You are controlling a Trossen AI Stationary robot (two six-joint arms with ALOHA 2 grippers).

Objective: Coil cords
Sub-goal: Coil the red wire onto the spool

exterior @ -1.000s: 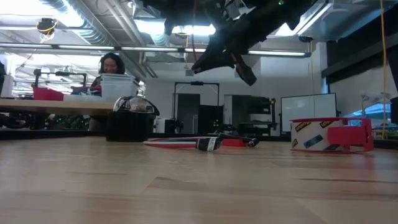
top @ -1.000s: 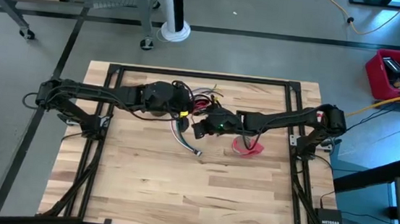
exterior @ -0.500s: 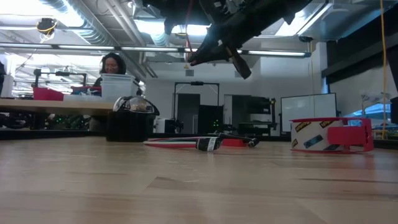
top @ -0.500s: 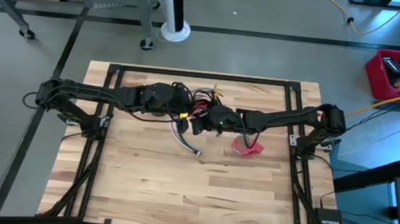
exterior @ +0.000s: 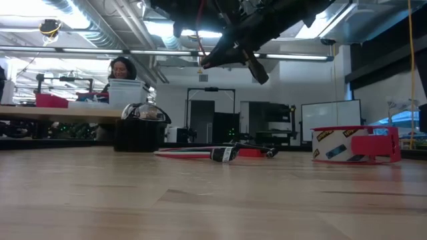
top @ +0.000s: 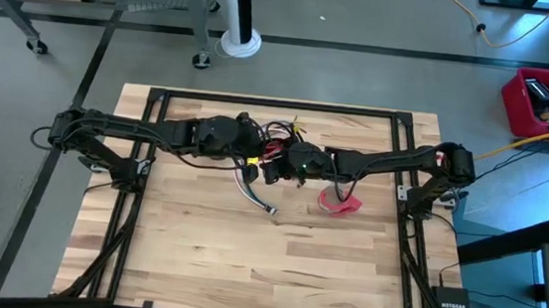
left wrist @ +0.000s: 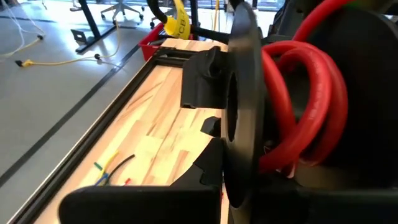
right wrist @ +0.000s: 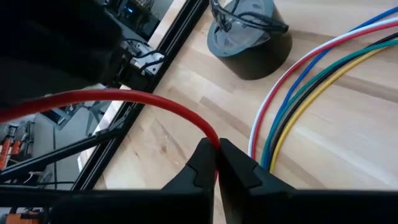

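While my right tool (right wrist: 216,163) pinches the red wire (right wrist: 134,98) of the cords above the tabletop (top: 245,261), I should keep it taut toward my left tool (top: 239,143), closed on what looks like red loops (left wrist: 298,112). Loose coloured strands (right wrist: 298,93) and the tape roll (top: 338,201) lie close below.

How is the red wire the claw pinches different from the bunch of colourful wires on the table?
The single thin red wire is one strand; the bundle of thin red, blue, green, black and yellow wires is many, side by side. The red wire is lifted, pinched in the right claw; the bundle lies flat on the wooden table, untouched. Both are thin and curved.
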